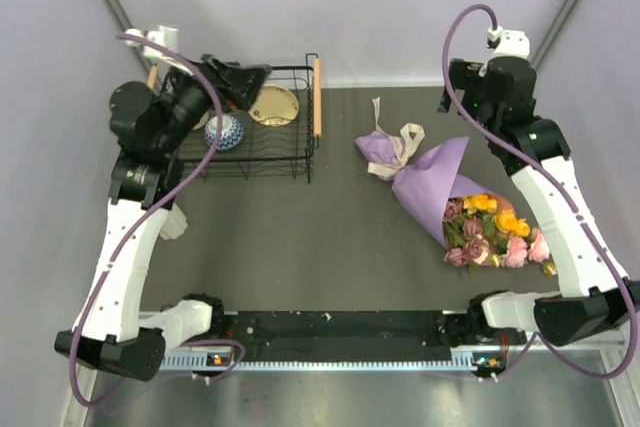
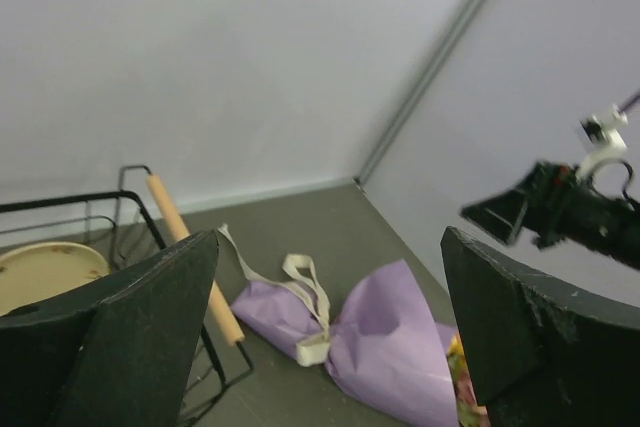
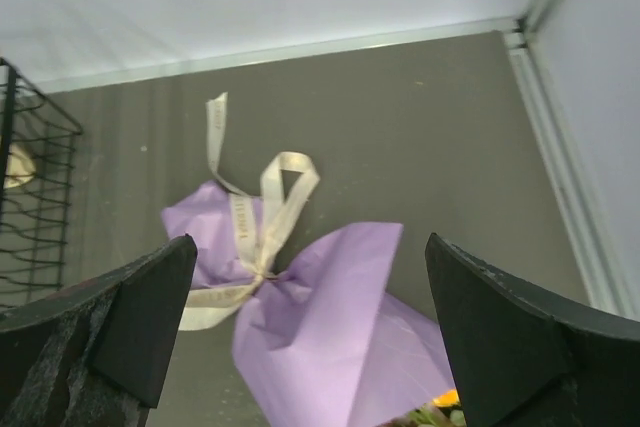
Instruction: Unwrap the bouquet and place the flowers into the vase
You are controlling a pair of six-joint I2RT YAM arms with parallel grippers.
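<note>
Right wrist view: my right gripper hangs wide open over the ribbon, empty like my left gripper, because, I think, the bouquet needs untying first.

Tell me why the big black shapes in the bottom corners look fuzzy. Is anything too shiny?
Left wrist view: the left gripper sits right at the lens, so its dark fingers look huge and soft-edged; the bouquet looks clear. Right wrist view: same with the right gripper, ribbon crisp. Top view: even light, no glare, only a faint shadow beside the bouquet.
</note>
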